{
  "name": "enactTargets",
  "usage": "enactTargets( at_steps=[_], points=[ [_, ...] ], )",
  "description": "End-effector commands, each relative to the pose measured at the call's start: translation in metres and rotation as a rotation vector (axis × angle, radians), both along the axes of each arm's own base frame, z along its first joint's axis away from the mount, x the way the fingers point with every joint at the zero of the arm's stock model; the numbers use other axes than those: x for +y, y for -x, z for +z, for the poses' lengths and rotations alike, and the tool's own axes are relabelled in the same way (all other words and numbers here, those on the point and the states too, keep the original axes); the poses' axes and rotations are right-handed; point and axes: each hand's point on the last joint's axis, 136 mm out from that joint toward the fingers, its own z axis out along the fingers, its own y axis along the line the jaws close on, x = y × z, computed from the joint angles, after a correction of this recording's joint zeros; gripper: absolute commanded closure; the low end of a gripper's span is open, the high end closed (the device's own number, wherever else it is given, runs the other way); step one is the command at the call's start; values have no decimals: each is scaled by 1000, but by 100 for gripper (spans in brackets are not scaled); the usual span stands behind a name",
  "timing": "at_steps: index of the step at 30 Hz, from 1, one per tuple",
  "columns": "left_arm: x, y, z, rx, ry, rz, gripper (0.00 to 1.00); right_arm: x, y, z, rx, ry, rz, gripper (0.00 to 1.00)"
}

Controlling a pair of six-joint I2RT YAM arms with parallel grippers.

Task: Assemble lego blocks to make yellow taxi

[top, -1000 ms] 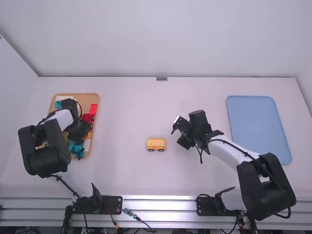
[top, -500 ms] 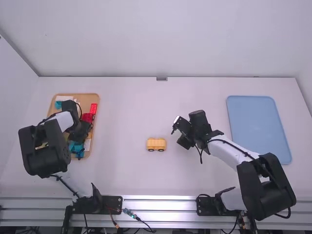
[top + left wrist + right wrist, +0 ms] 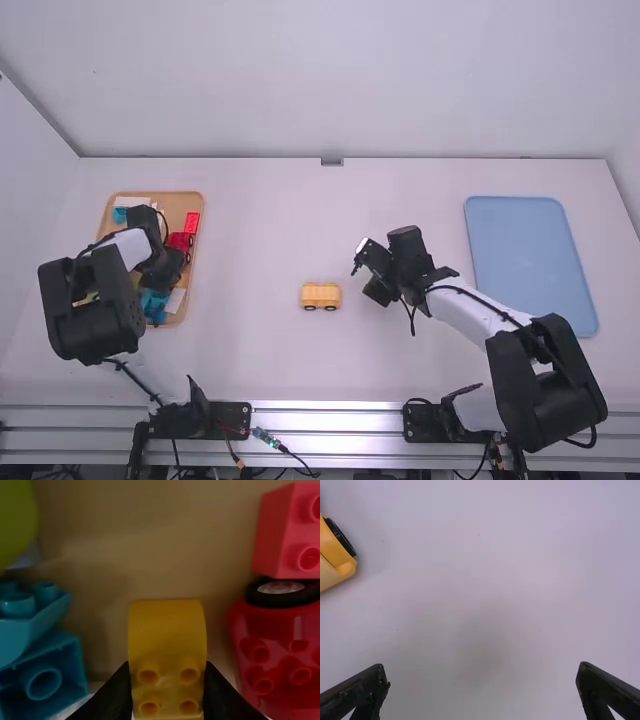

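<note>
Left jaws snug around yellow block (image 3: 167,640)

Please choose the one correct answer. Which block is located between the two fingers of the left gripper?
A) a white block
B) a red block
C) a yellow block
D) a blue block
C: in the left wrist view, the yellow block sits between the two fingers of the left gripper, with one finger at each side of it.
</note>
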Motion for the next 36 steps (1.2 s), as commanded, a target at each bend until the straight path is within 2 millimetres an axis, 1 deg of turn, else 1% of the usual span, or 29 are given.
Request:
enactTargets(
  at_steps=[1,2,4,5,7,9,11,13,16,20,22,23,25,31,32,35,36],
  points=[
    [5,10,-4,39,-39,6,72,-3,0,2,-7,-1,-13,1],
    [5,10,-4,40,-44,7,73,-3,1,2,-6,-2,-12,1],
    [5,10,-3,38,-44,7,77,-3,1,2,-6,-2,-12,1],
    [5,10,-2,36,-44,4,81,-3,1,2,-6,-2,-12,1],
    [4,8,2,22,-40,-1,84,-3,1,2,-7,-1,-12,1],
    [5,6,7,15,-42,3,92,-3,1,2,-6,-2,-12,1],
    [6,4,17,16,-41,6,98,-3,0,2,-6,-2,-12,1],
    [6,3,25,20,-40,7,98,-3,1,2,-6,-2,-12,1],
    [7,1,45,28,-36,5,98,-3,1,2,-6,-2,-12,1],
    [6,-2,56,30,-26,2,98,-3,0,2,-7,-2,-11,1],
    [2,-7,58,14,-10,-57,98,-3,0,2,-7,-2,-12,1],
    [-4,-13,59,-8,6,-129,98,-2,0,2,-7,-2,-11,1],
    [-21,-30,60,-56,19,-330,99,-2,0,3,-7,-2,-11,1],
    [-38,-34,61,-11,-86,-458,99,-3,0,3,-8,-2,-12,1],
    [-44,-37,61,-10,-102,-507,99,-3,0,2,-7,-1,-12,1],
    [-76,-49,67,-27,-156,-787,99,-3,0,2,-8,1,-14,1],
    [-81,-49,69,-28,-163,-822,99,-3,0,2,-8,1,-14,1]
  ],
)
